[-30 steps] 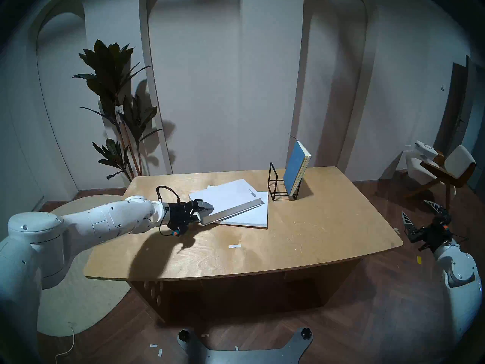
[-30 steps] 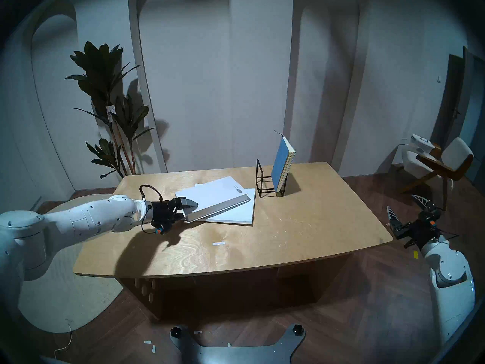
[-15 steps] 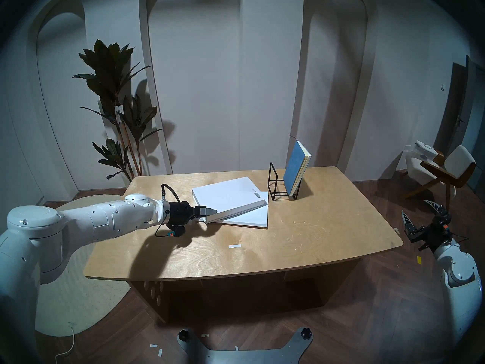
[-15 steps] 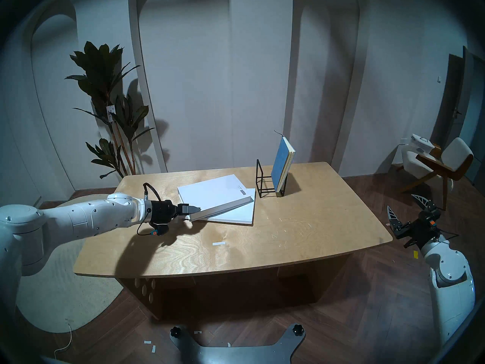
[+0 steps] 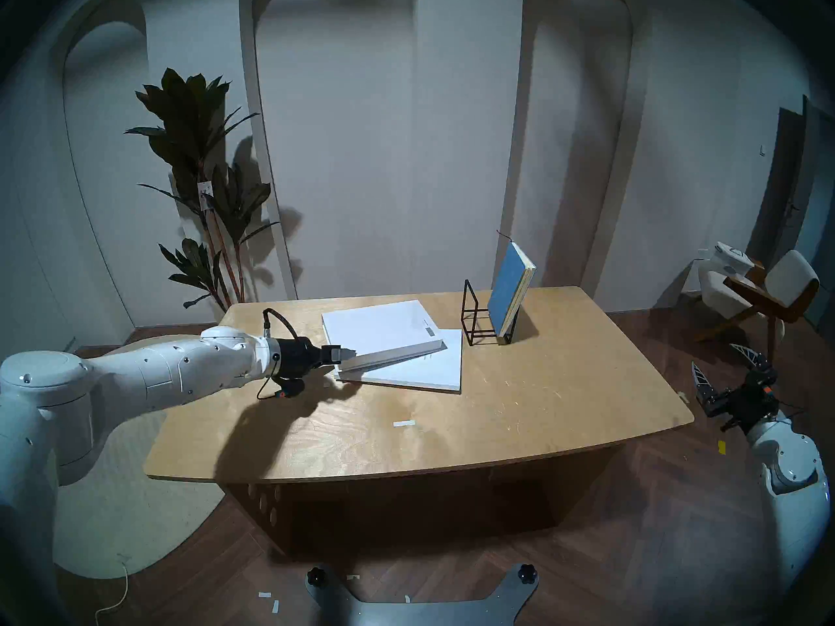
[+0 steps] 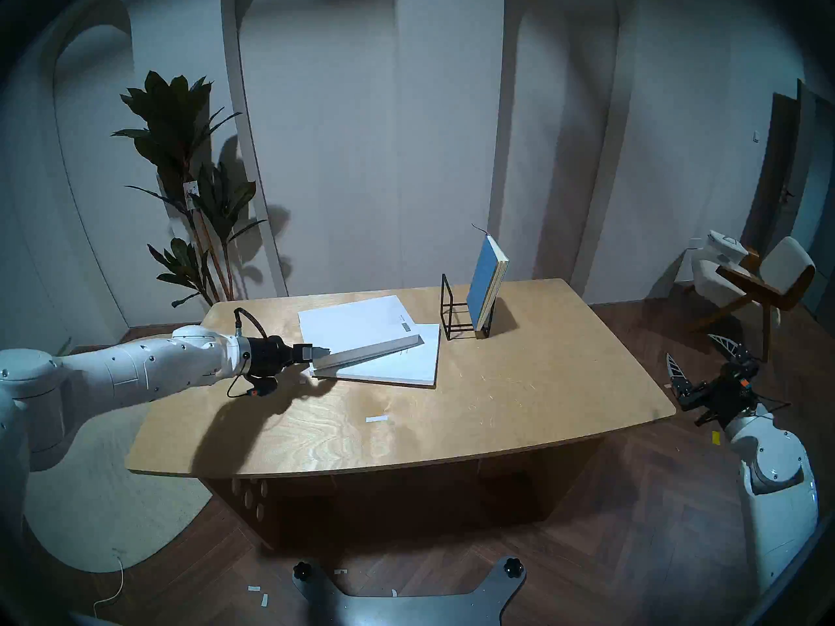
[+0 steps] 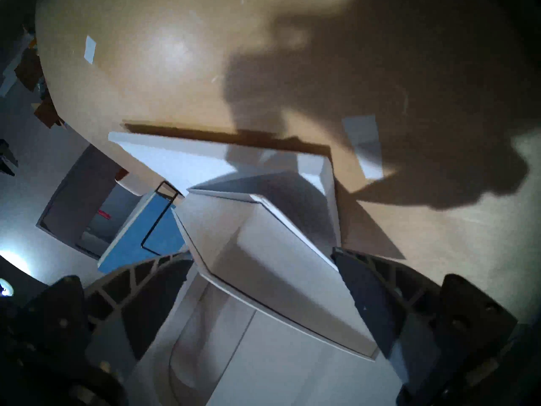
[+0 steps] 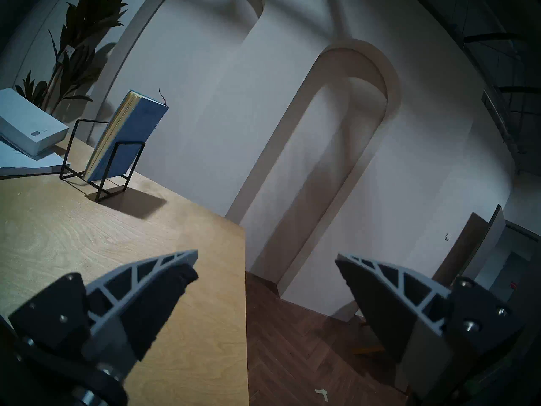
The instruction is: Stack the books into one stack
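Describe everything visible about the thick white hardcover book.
The thick white hardcover is a broad, plain white book with a pale page block along its near edge and a small grey label near its right corner. It lies tilted: its right end rests on the large thin white booklet, while its left corner is raised, held between the fingers of the left gripper. It sits left of the black wire rack, not touching it.

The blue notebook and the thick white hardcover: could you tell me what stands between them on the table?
One upright loop of the black wire rack that holds the blue notebook; the thick white hardcover lies left of it, in the head views.
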